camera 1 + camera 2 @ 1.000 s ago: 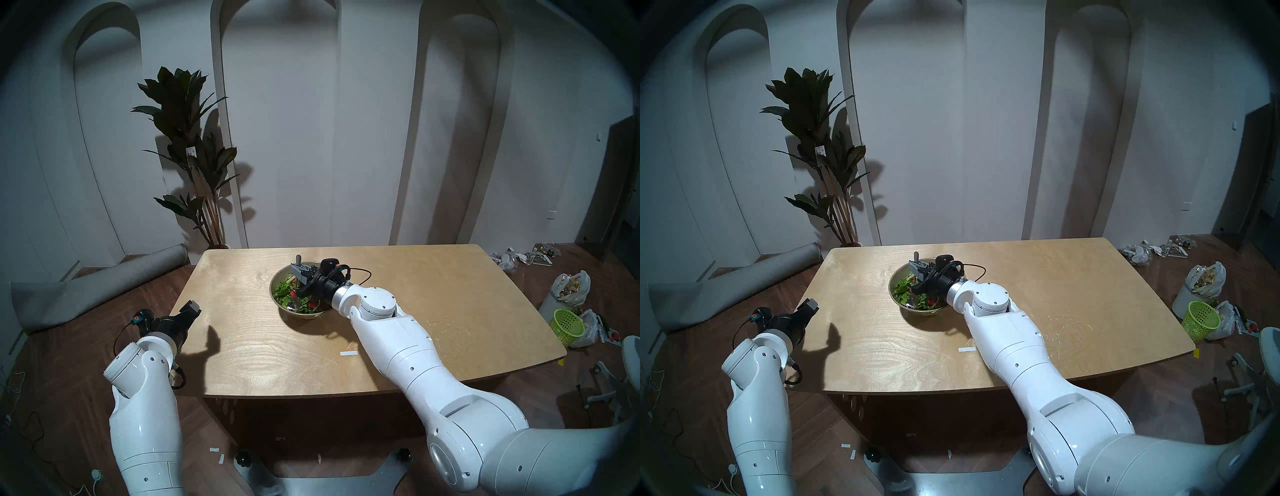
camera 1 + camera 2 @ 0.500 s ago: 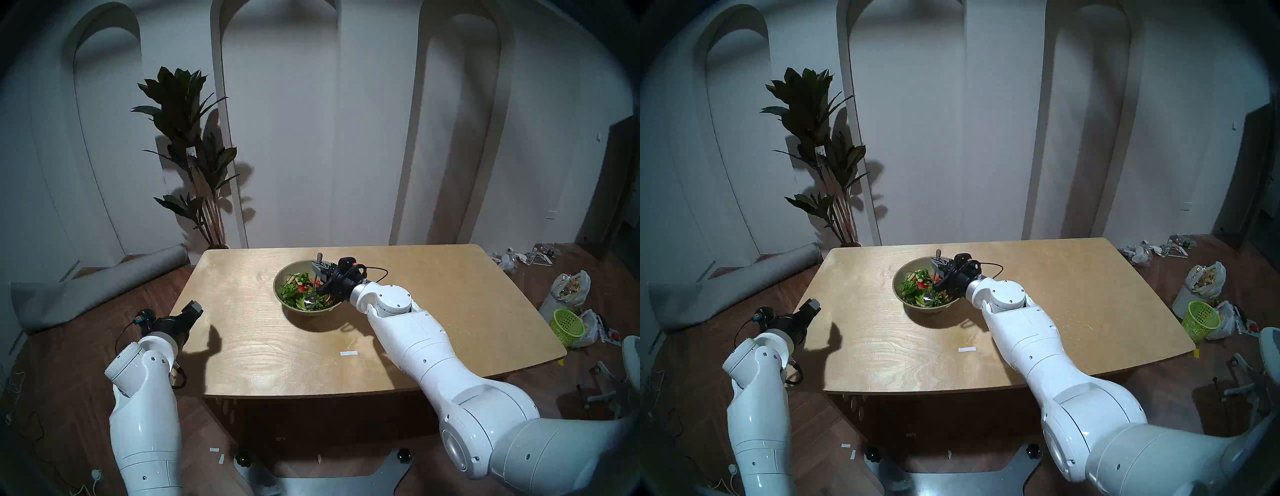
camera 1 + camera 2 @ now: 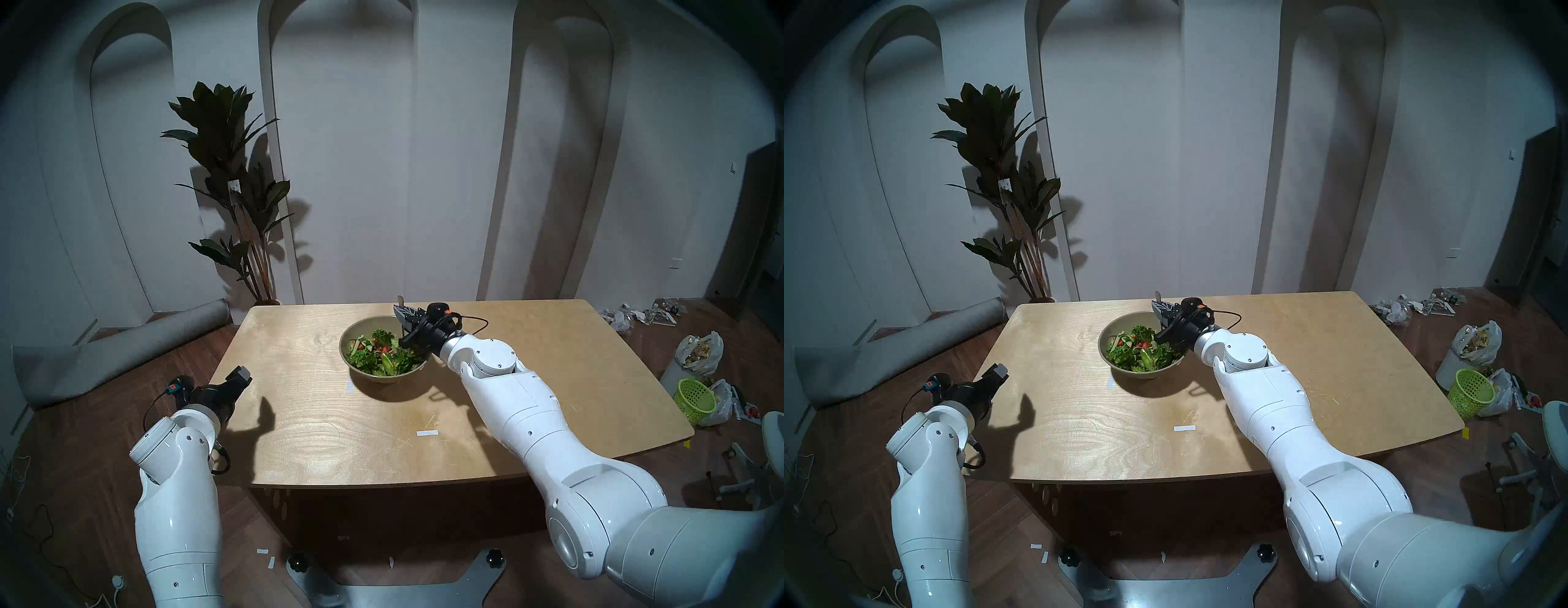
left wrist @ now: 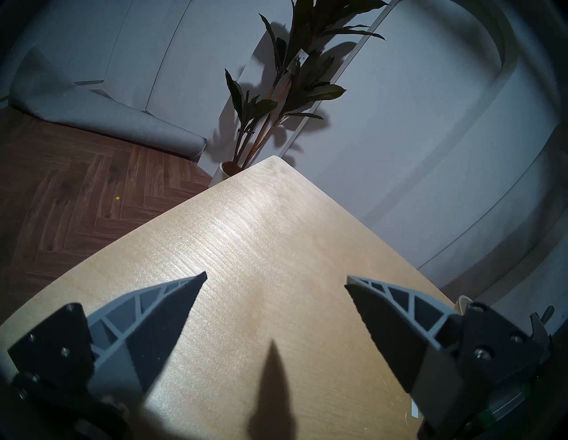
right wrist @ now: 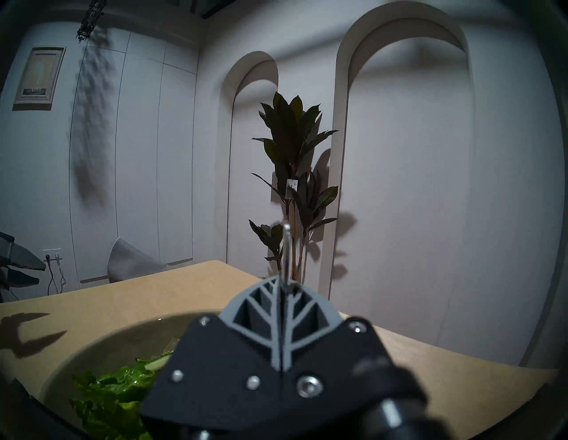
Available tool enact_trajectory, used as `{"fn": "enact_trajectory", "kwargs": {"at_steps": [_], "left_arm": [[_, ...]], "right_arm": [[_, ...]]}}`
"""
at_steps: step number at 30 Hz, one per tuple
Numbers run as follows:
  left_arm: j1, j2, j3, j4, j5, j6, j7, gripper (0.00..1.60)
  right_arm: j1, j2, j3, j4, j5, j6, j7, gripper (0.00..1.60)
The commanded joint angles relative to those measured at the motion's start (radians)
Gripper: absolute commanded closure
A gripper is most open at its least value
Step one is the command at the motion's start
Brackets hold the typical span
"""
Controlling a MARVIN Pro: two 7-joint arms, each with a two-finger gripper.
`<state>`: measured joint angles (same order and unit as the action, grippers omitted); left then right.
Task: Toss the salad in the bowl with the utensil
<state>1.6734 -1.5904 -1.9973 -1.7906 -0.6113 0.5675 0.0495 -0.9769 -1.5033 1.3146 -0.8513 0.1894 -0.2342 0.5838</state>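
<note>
- Right gripper (image 3: 402,313): fingers pressed together on the spoon (image 5: 286,252), whose handle tip stands upright above them; poised over the bowl's far right rim.
- Bowl (image 3: 368,330): on the table (image 3: 322,441), holding the salad (image 3: 382,358); spoon head hidden.
- Left gripper (image 4: 275,281): fingers spread wide, empty, over the table's near left edge, well apart from the bowl.
- Potted plant (image 3: 231,178): beyond the bowl, at the table's far left corner.
</note>
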Motion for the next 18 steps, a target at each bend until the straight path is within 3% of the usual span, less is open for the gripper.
{"fn": "enact_trajectory", "kwargs": {"at_steps": [1, 8, 18], "left_arm": [[-0.008, 0.022, 0.029, -0.035, 0.003, 0.002, -0.034, 0.0], [-0.062, 0.033, 0.029, -0.038, -0.101, 0.113, -0.09, 0.0], [-0.143, 0.115, 0.034, -0.045, -0.198, 0.322, -0.145, 0.0]], "right_arm": [[0.01, 0.006, 0.032, -0.056, 0.032, -0.017, 0.008, 1.6], [-0.011, -0.02, 0.089, -0.064, 0.093, -0.029, -0.006, 1.6], [-0.075, -0.071, 0.151, -0.084, 0.189, -0.038, -0.018, 1.6]]}}
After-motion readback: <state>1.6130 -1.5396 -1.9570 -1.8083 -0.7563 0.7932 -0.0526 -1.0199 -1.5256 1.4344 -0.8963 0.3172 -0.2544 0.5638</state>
